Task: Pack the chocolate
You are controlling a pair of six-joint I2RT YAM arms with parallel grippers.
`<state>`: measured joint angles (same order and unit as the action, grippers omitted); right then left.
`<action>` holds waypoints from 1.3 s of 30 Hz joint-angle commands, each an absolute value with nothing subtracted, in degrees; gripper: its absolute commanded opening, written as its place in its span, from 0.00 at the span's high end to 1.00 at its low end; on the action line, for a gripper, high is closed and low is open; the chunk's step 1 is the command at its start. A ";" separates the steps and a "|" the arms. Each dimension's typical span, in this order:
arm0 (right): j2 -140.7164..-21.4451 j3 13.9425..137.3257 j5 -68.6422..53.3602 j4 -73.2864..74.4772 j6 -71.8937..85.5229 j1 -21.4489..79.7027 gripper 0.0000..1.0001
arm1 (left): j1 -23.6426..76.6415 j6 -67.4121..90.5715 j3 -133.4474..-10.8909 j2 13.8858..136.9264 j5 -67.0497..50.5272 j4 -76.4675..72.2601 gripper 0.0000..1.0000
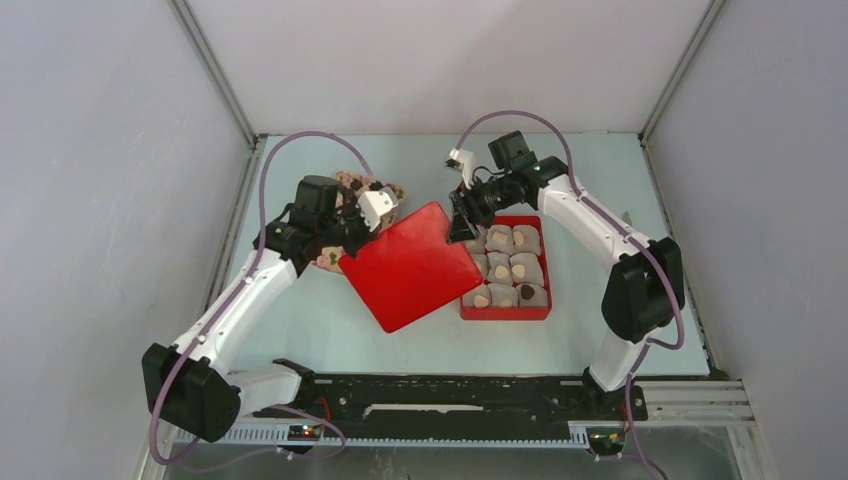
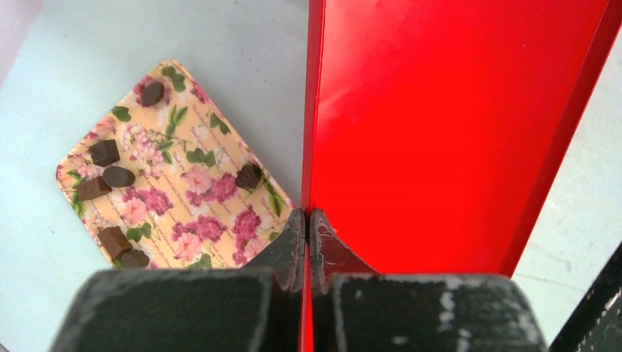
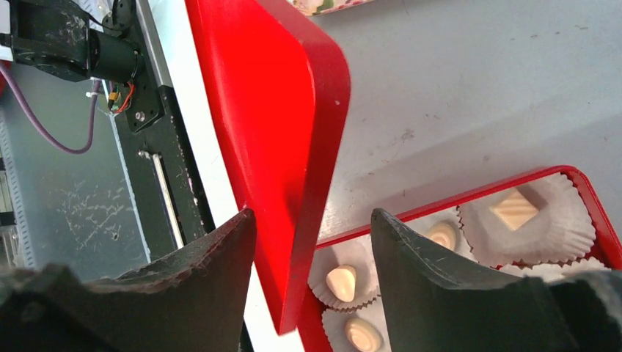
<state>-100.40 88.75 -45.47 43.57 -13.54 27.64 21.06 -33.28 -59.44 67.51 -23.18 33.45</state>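
My left gripper (image 1: 383,214) is shut on the rim of a red lid (image 1: 410,265) and holds it tilted above the table; the left wrist view shows the jaws (image 2: 308,220) pinching the thin rim of the lid (image 2: 440,125). My right gripper (image 1: 460,232) is open, with the lid's far edge (image 3: 279,110) between its fingers (image 3: 312,216). The red box (image 1: 505,314) holds paper cups with pale chocolates (image 1: 499,238) and one dark chocolate (image 1: 526,292). Pale chocolates (image 3: 343,282) also show in the right wrist view. Several dark chocolates (image 2: 118,176) lie on a floral tray (image 2: 191,198).
The floral tray (image 1: 350,183) sits at the back left, mostly hidden by my left arm. The box's rim (image 3: 455,202) lies well below my right fingers. The black base rail (image 1: 450,395) runs along the near edge. Walls enclose the table.
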 commanded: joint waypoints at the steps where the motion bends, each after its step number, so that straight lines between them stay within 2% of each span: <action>1: -101.69 92.06 -47.68 41.99 -13.34 28.56 0.42 | 20.68 -28.22 -61.40 65.56 -26.17 25.69 1.00; 9: -99.36 91.32 -38.89 39.59 -13.95 29.05 0.78 | 20.74 -22.63 -60.12 66.17 -27.17 21.65 1.00; 13: -97.11 91.24 -34.43 39.40 -15.03 29.10 0.90 | 20.79 -19.49 -60.24 66.69 -27.01 19.23 1.00; 15: -95.61 91.19 -33.50 39.48 -15.34 29.10 0.95 | 20.91 -18.11 -60.43 66.96 -25.95 18.02 0.92; 17: -93.87 90.86 -32.64 39.47 -15.61 29.16 0.99 | 21.00 -17.02 -60.62 67.34 -24.17 17.16 0.79; 21: -89.91 90.23 -28.00 39.20 -16.03 29.12 1.00 | 21.01 -16.57 -61.31 67.49 -21.79 17.48 0.61; 25: -85.08 89.51 -22.45 38.56 -18.36 28.71 1.00 | 20.92 -17.67 -62.34 66.88 -19.87 20.31 0.51; 33: -70.81 80.46 -3.56 28.91 -30.65 32.17 1.00 | 20.13 -18.63 -56.94 60.17 -17.62 22.97 0.47; 39: -62.27 63.68 11.67 21.78 -47.54 38.47 1.00 | 20.13 -10.15 -54.00 59.94 -18.36 20.74 0.47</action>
